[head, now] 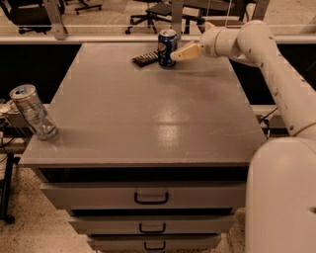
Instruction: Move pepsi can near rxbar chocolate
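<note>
The dark blue pepsi can point(167, 48) stands upright at the far edge of the grey table point(148, 113). The rxbar chocolate point(145, 59), a flat dark bar, lies just left of the can, close to or touching its base. My gripper point(187, 45) is just right of the can, clear of it, with a tan finger point(185, 51) pointing at the can's lower side. The jaws stand open and hold nothing. The white arm point(266, 59) reaches in from the right.
A silver, clear-looking can point(33, 112) stands at the table's near left corner. Drawers with dark handles point(151, 197) sit under the tabletop. Office chairs point(153, 12) and a rail stand behind the far edge. My white base point(281, 197) fills the lower right.
</note>
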Robot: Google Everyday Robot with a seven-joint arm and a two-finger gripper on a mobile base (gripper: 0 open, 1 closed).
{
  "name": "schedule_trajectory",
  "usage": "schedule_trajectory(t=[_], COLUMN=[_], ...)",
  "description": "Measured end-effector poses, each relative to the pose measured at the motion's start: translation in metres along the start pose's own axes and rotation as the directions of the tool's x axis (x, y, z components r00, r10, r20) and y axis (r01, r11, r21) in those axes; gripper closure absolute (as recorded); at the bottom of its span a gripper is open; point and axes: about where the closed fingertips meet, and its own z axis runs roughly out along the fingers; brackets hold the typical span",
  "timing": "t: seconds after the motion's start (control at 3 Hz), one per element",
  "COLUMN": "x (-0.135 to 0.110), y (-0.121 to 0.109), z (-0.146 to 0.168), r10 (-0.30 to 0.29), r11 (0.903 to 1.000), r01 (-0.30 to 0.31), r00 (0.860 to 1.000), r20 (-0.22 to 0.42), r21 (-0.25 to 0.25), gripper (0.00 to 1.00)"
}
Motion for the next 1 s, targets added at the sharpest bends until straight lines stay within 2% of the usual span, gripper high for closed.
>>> schedule_trajectory(t=[0.33,0.67,1.0], x=[-0.020,-0.056,-0.095], y=[-0.001,0.018,0.028], z=[-0.035,-0.073,-0.109], r10=[0.028,0.033,-0.018], r11=[0.9990,0.9985,0.9985], r01=[-0.029,-0.037,0.013], r00=[0.999,0.996,0.995], r20=[0.037,0.078,0.098], r21=[0.033,0.041,0.054], gripper=[0.00,0.00,0.00])
